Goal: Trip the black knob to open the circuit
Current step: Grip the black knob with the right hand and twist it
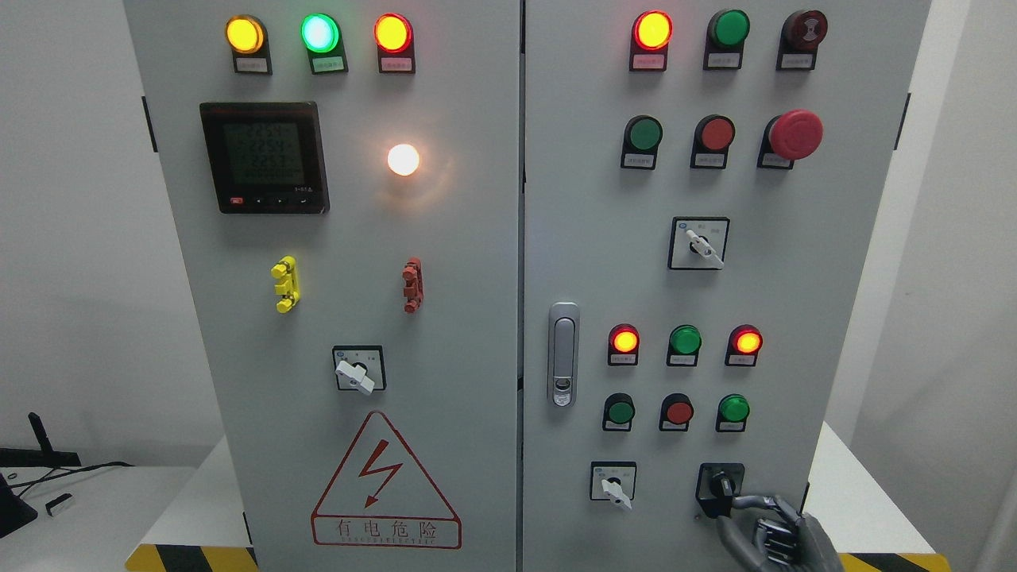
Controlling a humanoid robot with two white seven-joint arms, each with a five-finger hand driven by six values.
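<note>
The black knob (721,484) sits in a black square plate at the lower right of the grey cabinet's right door (588,238). Its handle points down and slightly right. My right hand (727,511) comes up from the bottom right corner. The index fingertip (737,501) presses against the lower end of the knob's handle, and the thumb (721,527) rises just beneath it. The other fingers are curled below. The left arm does not show.
A white selector switch (613,485) is just left of the knob. Above it are small green and red buttons (678,411) and lit lamps (747,342). A door latch (562,353) stands near the centre seam. White tabletop (862,508) flanks the cabinet.
</note>
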